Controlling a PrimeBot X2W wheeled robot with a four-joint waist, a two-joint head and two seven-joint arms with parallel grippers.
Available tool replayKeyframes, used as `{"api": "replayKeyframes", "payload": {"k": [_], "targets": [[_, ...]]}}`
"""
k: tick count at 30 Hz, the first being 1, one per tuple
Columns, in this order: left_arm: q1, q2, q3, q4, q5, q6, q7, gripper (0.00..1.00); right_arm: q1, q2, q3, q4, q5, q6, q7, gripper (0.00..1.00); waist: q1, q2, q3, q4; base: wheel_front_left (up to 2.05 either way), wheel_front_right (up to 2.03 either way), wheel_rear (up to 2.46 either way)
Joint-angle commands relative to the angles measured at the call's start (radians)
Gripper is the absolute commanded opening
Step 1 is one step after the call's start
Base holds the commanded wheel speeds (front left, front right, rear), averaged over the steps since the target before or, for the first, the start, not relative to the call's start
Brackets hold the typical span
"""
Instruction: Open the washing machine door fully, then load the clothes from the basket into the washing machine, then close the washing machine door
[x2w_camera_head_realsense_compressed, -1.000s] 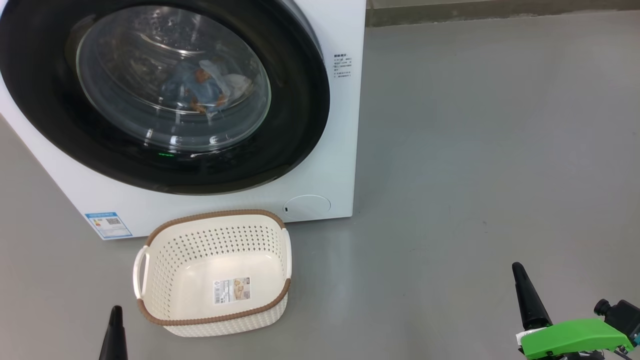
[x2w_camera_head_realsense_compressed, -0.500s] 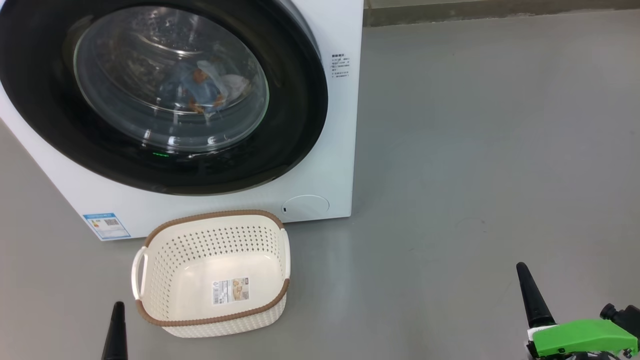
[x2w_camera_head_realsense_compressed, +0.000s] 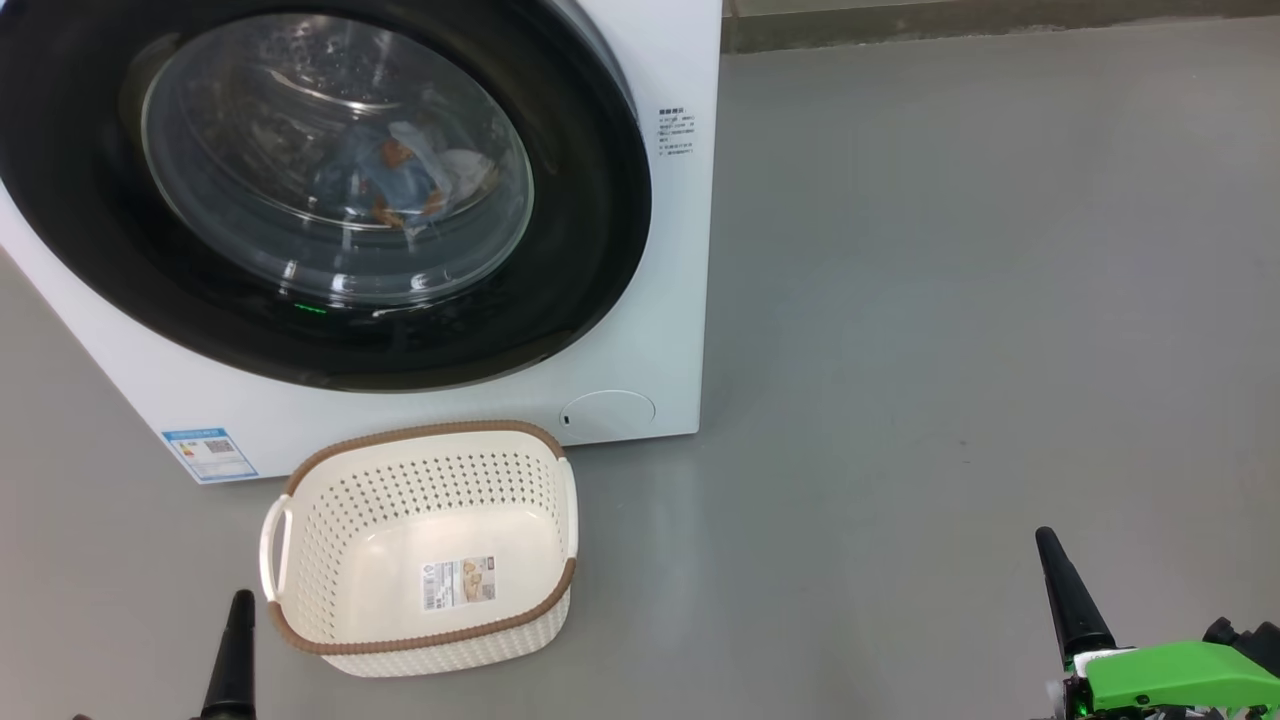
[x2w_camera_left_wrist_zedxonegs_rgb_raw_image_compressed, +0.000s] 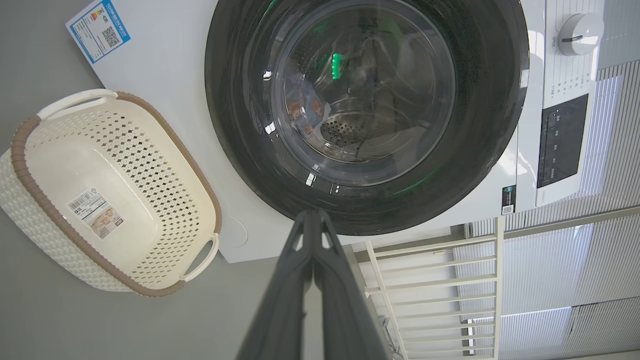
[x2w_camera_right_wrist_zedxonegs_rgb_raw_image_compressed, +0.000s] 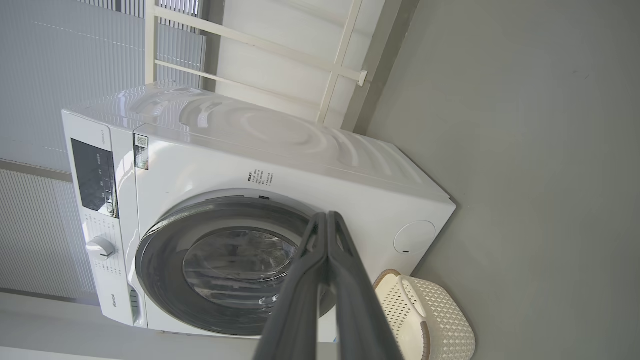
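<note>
Arms are hovering low; your left gripper (x2w_camera_left_wrist_zedxonegs_rgb_raw_image_compressed: 312, 215) and right gripper (x2w_camera_right_wrist_zedxonegs_rgb_raw_image_compressed: 327, 216) are pinching fully closed, holding nothing. Light-blue bear-print clothes (x2w_camera_head_realsense_compressed: 400, 175) are lying inside the big white washing machine (x2w_camera_head_realsense_compressed: 680, 300), its black-rimmed round glass door (x2w_camera_head_realsense_compressed: 590, 250) closed.
</note>
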Motion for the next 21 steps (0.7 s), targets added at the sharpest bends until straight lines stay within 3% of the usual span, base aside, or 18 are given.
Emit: {"api": "replayKeyframes", "payload": {"k": [1, 21], "targets": [[-0.050, 0.021, 0.027, -0.017, -0.024, -0.007, 0.007, 0.00, -0.051, -0.005, 0.013, -0.023, 0.033, -0.001, 0.007, 0.00, 0.0000, 0.0000, 0.000, 0.000, 0.00, 0.00, 0.00], [-0.092, 0.025, 0.031, 0.016, -0.247, -0.012, 0.065, 0.00, -0.060, -0.005, 0.000, -0.015, 0.262, -0.001, 0.066, 0.00, 0.0000, 0.0000, 0.001, -0.007, 0.00, 0.00, 0.00]]}}
